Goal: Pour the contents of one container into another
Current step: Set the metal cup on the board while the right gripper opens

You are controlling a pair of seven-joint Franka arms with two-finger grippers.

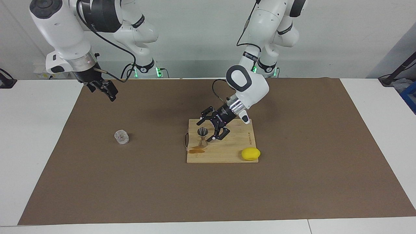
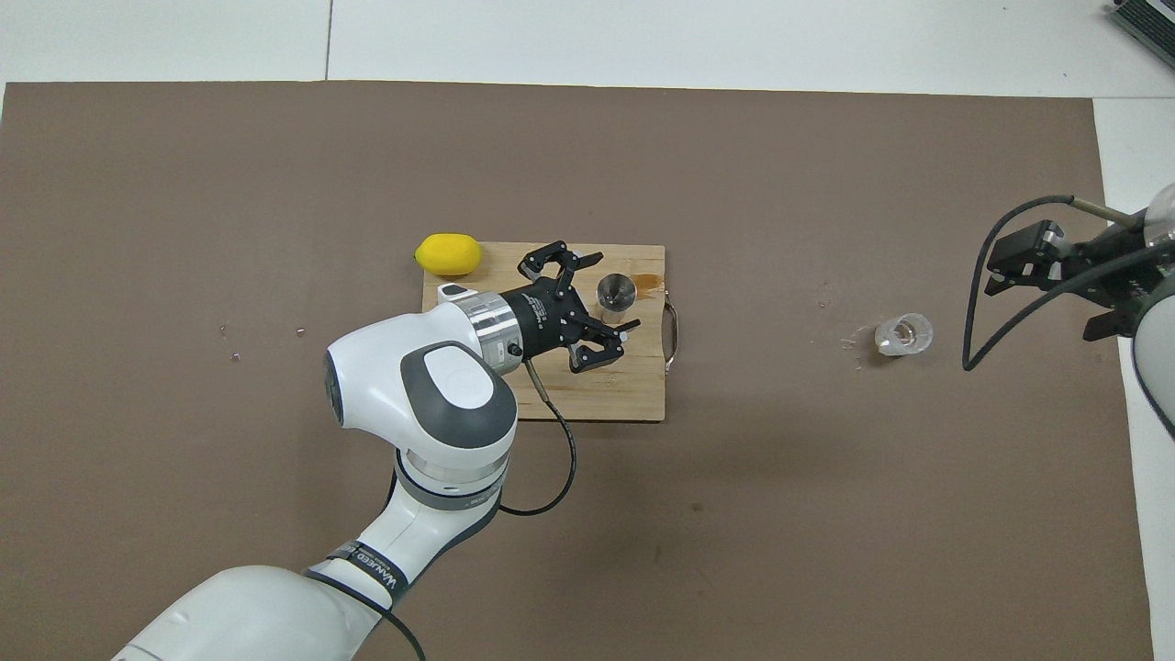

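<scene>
Brown matting (image 1: 292, 169) is spread over the white table (image 1: 35, 136), and a wooden board (image 1: 227, 152) lies near its middle. On the board the jigger (image 1: 202, 136) stands upright, at the end toward the right arm's side, where a wire handle (image 1: 186, 139) projects from the board's edge. A small amber puddle (image 1: 196, 150) is seen on the wood just beside the jigger's foot, farther from the robots. A lemon (image 1: 250, 154) rests at the board's corner toward the left arm's end, farther from the robots than the jigger.

The left gripper (image 1: 212, 127) is held low over the board just beside the jigger, with its fingers spread wide apart — nothing is grasped between them. One fingertip (image 2: 621, 329) appears very close to the jigger's upper cup in the overhead view, though whether it touches cannot be settled from either view.

The tumbler (image 1: 121, 136) (clear, faceted) stands on the mat, well apart from the board, toward the right arm's end of the table; a few small specks or droplets (image 2: 849, 341) can be made out on the mat beside it. The right gripper (image 1: 105, 89) is raised high over the mat's edge at that end, away from the tumbler — it is released and carries nothing.
</scene>
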